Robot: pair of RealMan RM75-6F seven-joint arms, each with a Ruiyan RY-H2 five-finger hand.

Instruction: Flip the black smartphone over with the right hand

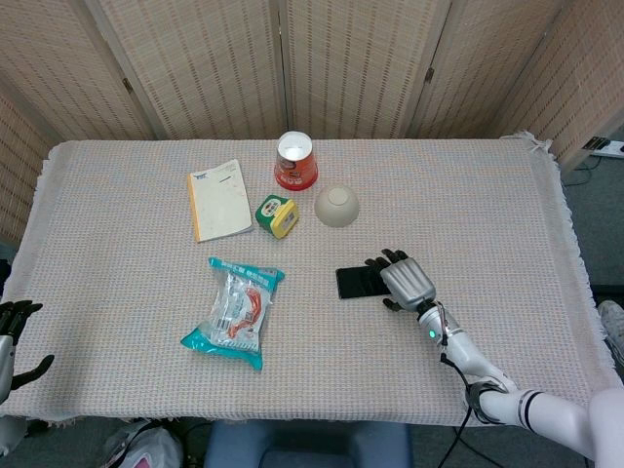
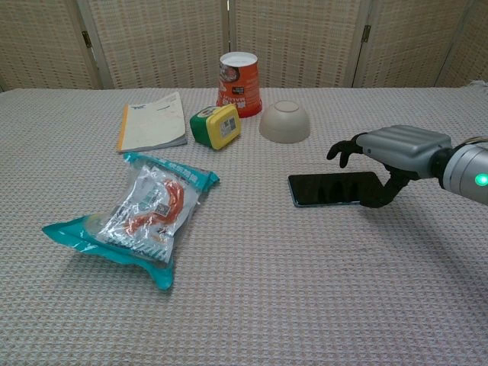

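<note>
Black slab smartphone (image 2: 329, 189) lying flat, screen up, on the woven beige tablecloth (image 1: 468, 195), right of centre. Right hand (image 2: 389, 149) poised over its right end, fingers apart and curved downward, thumb beside the phone's near edge; contact cannot be judged. Behind the phone: upturned beige bowl (image 2: 284, 121), red paper cup (image 2: 239, 74), green-yellow box (image 2: 216, 126), notebook (image 2: 151, 122). Teal snack packet (image 2: 137, 214) well apart at left. Left hand (image 1: 12, 331) at table edge, fingers apart.
</note>
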